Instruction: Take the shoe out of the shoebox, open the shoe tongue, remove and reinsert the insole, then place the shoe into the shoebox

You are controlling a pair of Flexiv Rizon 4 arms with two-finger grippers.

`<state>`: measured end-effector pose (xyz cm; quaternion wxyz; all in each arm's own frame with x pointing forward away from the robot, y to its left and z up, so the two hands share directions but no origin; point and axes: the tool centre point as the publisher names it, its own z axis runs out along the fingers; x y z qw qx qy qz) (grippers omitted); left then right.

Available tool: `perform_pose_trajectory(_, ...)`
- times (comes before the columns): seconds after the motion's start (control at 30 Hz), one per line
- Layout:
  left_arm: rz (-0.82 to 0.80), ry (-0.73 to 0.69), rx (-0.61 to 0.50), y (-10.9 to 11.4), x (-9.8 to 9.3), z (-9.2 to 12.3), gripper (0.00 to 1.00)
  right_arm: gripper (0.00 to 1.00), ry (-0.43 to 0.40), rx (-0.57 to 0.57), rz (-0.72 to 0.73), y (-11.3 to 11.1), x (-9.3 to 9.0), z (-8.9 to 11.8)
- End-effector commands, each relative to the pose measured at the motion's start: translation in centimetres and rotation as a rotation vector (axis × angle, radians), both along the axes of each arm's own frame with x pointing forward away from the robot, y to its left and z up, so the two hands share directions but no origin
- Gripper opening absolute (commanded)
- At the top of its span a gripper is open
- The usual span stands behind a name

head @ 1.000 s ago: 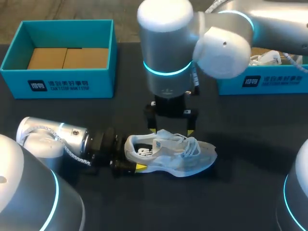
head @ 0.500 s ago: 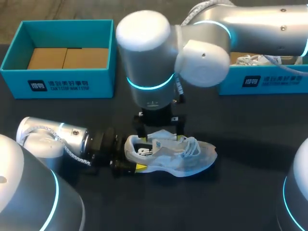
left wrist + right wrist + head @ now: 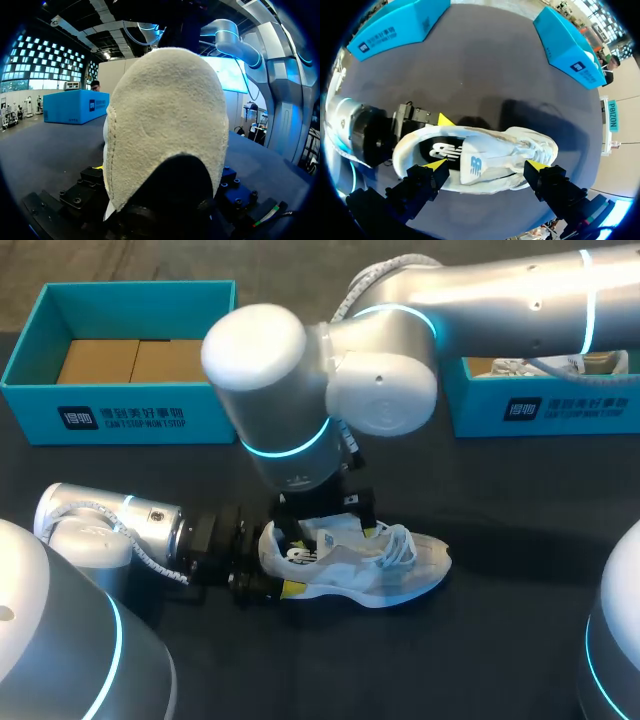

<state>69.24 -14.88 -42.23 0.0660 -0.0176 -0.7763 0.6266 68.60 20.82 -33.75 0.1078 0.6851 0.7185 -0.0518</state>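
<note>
Shoe (image 3: 360, 565): white, upright on its sole at mid-table, toe to the right, outside both boxes. Left gripper (image 3: 272, 578): clamped on the heel from the left. Right gripper (image 3: 486, 164): fingers spread wide, straddling the tongue and collar from above. Open shoebox (image 3: 120, 415) far left, second shoebox (image 3: 540, 410) far right, both well apart from the shoe; free room near and right of the toe. Table (image 3: 500, 640): dark, matte

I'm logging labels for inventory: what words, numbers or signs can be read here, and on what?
Left shoebox front: white logo and line of print, too blurred to read.
Right shoebox front: same print, also too blurred.
Shoe: blue logo mark on the tongue, white one inside the heel; no readable words.
No numbers visible.
</note>
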Motion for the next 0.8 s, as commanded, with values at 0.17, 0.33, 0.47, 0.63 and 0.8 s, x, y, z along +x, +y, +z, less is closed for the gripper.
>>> perform_pose_trajectory(0.17,0.000,0.000,0.002,0.0,0.0,0.0,0.00,1.00,-0.113,-0.099,-0.417,-0.1,-0.1,-0.9)
perform_pose_trajectory(0.33,0.000,0.000,0.002,0.0,0.0,0.0,0.00,1.00,-0.125,-0.086,-0.426,-0.7,0.3,-1.3)
perform_pose_trajectory(0.47,0.000,0.000,0.002,0.0,0.0,0.0,0.00,1.00,-0.119,-0.066,-0.428,-1.3,0.8,-2.1)
perform_pose_trajectory(0.63,0.000,0.000,0.002,0.0,0.0,0.0,0.00,1.00,-0.111,-0.049,-0.444,-1.9,1.0,-2.5)
perform_pose_trajectory(0.8,0.000,0.000,0.002,0.0,0.0,0.0,0.00,1.00,-0.116,-0.034,-0.464,-2.4,0.7,-2.3)
